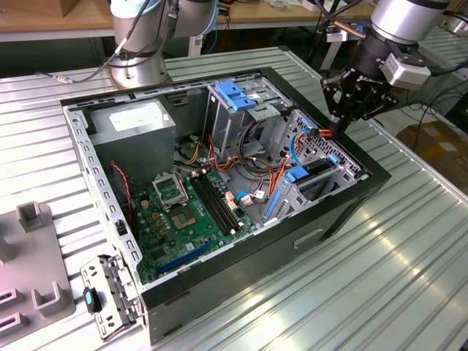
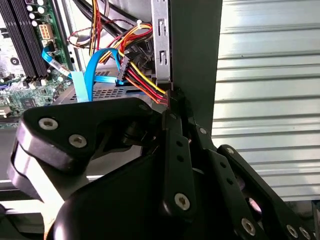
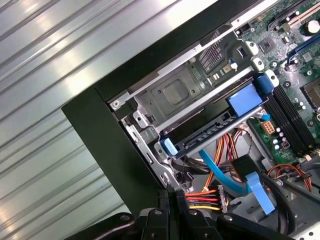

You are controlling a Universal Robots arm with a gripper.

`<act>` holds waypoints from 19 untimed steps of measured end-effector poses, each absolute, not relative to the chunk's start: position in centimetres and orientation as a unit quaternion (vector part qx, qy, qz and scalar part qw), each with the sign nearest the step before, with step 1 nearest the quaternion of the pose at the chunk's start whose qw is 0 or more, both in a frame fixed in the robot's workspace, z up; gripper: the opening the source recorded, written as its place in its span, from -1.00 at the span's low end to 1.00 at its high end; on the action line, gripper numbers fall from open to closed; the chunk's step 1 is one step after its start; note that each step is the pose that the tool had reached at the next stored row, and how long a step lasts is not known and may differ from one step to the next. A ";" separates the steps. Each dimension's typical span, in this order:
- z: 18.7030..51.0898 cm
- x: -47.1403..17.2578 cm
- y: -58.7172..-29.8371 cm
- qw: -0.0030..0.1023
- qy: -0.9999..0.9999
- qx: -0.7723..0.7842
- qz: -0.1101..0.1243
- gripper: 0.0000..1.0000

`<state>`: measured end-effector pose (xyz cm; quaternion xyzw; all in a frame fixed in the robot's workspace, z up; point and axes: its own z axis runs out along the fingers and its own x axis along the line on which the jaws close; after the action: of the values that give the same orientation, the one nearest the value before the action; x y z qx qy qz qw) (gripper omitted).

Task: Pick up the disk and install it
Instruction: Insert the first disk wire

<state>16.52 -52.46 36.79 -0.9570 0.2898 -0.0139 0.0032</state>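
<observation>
You had the fingers (image 2: 176,137) clenched at the power wires (image 3: 197,199), seemingly to clear them from the bay-seated disk (image 3: 210,132).

Single arm (image 1: 401,16) reaching in from the exterior view's right, wrist (image 1: 380,51) turned downward so that the black gripper (image 1: 338,124) points straight down; in the second wrist view its linked fingers (image 2: 172,135) lie drawn together at the tips.
</observation>
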 end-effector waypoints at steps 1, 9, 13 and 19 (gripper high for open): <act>36.8 16.5 -52.5 0.003 0.293 -0.956 -0.014 -0.66; 36.8 16.5 -52.5 0.002 0.310 -0.951 -0.014 -0.66; 36.8 16.4 -52.5 0.002 0.310 -0.951 -0.014 -0.66; 36.8 16.4 -52.5 0.002 0.311 -0.950 -0.014 -0.66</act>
<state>16.45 -52.45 36.79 -0.9502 0.3112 -0.0141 0.0024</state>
